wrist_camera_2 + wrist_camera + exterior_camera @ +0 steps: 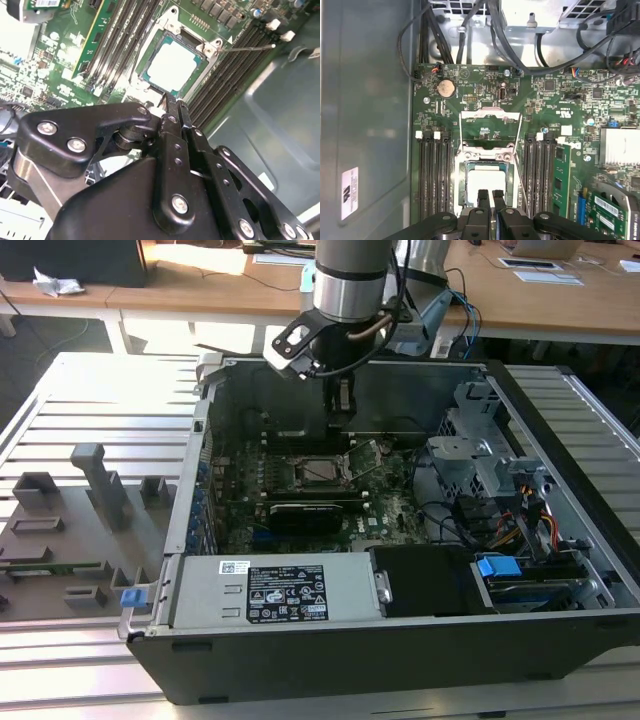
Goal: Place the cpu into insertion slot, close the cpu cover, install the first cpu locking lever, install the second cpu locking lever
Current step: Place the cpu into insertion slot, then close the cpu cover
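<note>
While I hang inside the open dark-grey metal computer case, my black two-fingered gripper points down just above the socket. Its jaws are drawn almost together, with only a sliver between them, pinching nothing. The small flat square cpu with its silvery-grey metal top already lies seated in the square black-rimmed insertion slot, right beneath my fingertips. The thin square dark-metal cpu cover stands swung open beyond the socket, green board showing through its window. A thin wire locking lever juts out over the long memory slots.
</note>
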Robot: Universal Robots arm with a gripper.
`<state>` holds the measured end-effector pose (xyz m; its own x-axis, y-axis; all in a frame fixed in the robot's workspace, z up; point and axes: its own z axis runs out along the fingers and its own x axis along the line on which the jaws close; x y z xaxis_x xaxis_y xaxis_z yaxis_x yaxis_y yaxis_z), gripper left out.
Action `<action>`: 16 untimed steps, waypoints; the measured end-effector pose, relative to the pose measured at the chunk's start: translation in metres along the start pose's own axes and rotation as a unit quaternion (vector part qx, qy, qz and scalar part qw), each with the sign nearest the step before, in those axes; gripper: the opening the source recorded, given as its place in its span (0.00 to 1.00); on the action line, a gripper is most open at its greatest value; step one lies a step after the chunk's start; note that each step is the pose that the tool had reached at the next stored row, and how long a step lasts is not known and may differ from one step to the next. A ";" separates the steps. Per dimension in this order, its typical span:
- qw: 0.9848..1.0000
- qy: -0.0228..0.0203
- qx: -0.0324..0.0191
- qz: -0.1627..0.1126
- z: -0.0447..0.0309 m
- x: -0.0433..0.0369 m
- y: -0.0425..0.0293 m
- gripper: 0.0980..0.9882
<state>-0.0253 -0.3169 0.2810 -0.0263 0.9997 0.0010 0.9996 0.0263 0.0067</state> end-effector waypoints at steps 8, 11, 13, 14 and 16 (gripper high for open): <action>1.000 0.000 0.000 0.000 -0.0023 0.0000 0.0000 0.01; 1.000 0.000 0.000 0.000 -0.0030 0.0000 0.0000 0.01; 1.000 0.000 0.000 0.000 -0.0031 0.0000 0.0000 0.01; 1.000 0.000 0.000 0.000 -0.0032 0.0000 0.0000 0.01; 1.000 0.000 0.000 0.000 -0.0035 -0.0001 0.0049 0.01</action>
<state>-0.0204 -0.3169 0.2845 -0.0262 0.9997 0.0008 0.9996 0.0262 0.0066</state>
